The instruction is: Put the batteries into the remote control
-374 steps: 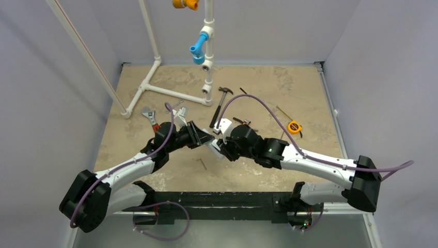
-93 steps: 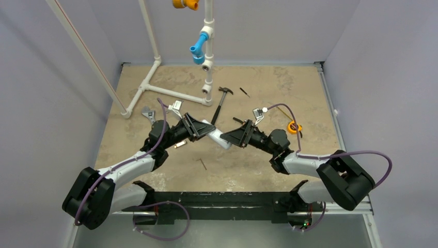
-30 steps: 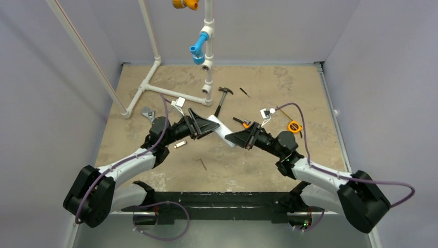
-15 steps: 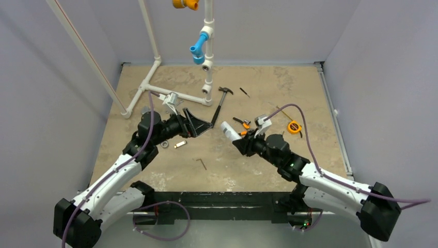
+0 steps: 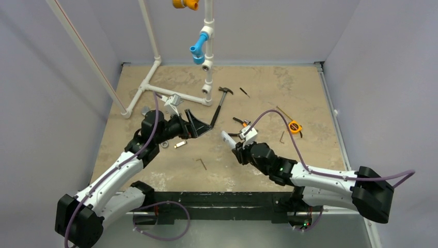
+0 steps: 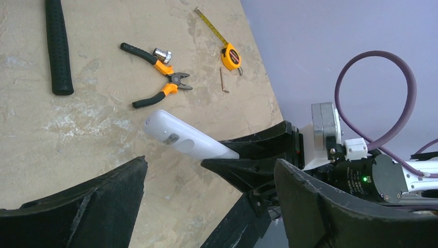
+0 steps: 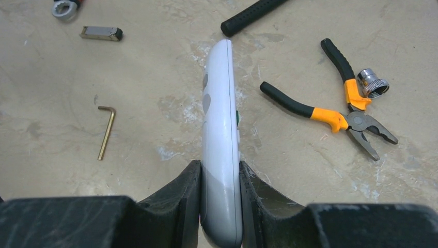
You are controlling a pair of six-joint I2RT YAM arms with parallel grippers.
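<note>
— Where's the handset right now?

— I've got the slim white plastic remote control (image 7: pixel 221 119) in my right gripper (image 7: pixel 220 173). The two black fingers (image 7: pixel 178 191) are pressed against its flat faces, pinching it at the near end, so the wrist camera sees it edge-on. The rest sticks straight out ahead of the jaws.

— What does it look like from there?

— It's a narrow, smooth white body with a rounded far tip. Two greyish oval marks show on its left face, and there's a small dark spot on the right edge. From the left wrist camera I see the rounded end with a small grey mark near it. I can't make out a display or buttons from either angle.

— And what is around it?

— It is over the tan stone-patterned tabletop (image 5: pixel 289 82), near the middle. The orange-handled pliers (image 7: pixel 330 116) lie to its right and a brass L-shaped hex key (image 7: pixel 106 132) to its left. The tip points toward the end of the black rubber hammer handle (image 7: pixel 253 14).

— And your other arm?

— My left gripper (image 5: pixel 200 125) is spread wide with nothing between its fingers. It faces the remote but stands apart from it.
</note>
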